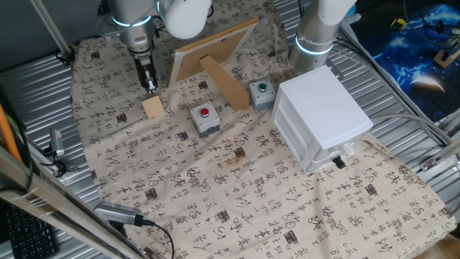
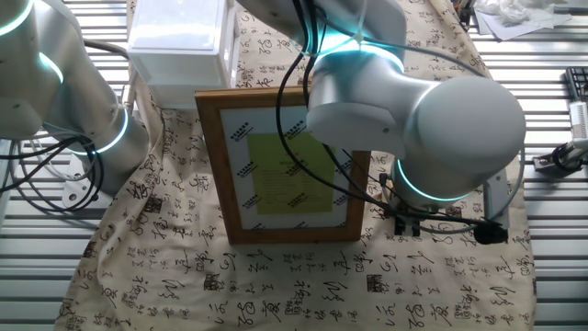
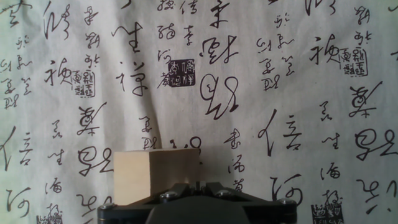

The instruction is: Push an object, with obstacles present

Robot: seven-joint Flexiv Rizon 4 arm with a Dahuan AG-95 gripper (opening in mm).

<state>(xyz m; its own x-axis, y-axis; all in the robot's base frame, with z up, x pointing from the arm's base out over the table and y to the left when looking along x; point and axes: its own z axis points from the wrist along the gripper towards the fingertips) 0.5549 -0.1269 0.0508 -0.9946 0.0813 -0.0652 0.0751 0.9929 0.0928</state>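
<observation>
Bench (image 1: 402, 108) of ribbed grey metal, draped with a cream cloth (image 1: 237, 201) printed in black calligraphy with dark seal stamps.

Large white plastic drawer cabinet (image 1: 323, 115) sits at the right of the cloth in one fixed view, a small dark plug at its lower front corner. The other fixed view shows it (image 2: 179, 41) behind the frame, at the top of the picture.

Tan wooden picture frame (image 1: 212, 50) stands tilted back near the cloth's far edge, propped by a broad wooden strut (image 1: 226, 83) that slopes down to the cloth. From the other side its front (image 2: 280, 165) carries a yellow sheet behind glass, partly hidden by the arm.

Two small grey button boxes: green-topped one (image 1: 261, 93) just beside the strut's foot, between strut and cabinet; red-topped one (image 1: 205, 119) nearer the camera, a little apart from the strut.

Small plain tan wooden block (image 1: 152, 107) lies flat on the cloth left of the red-button box, well apart from the cabinet.

Hand (image 1: 149, 85) points straight down just behind the block, fingers drawn close together and gripping nothing; touching the block or not, cannot tell. Hand view: block (image 3: 155, 177) sits at the lower edge, directly against the black finger hardware.
</observation>
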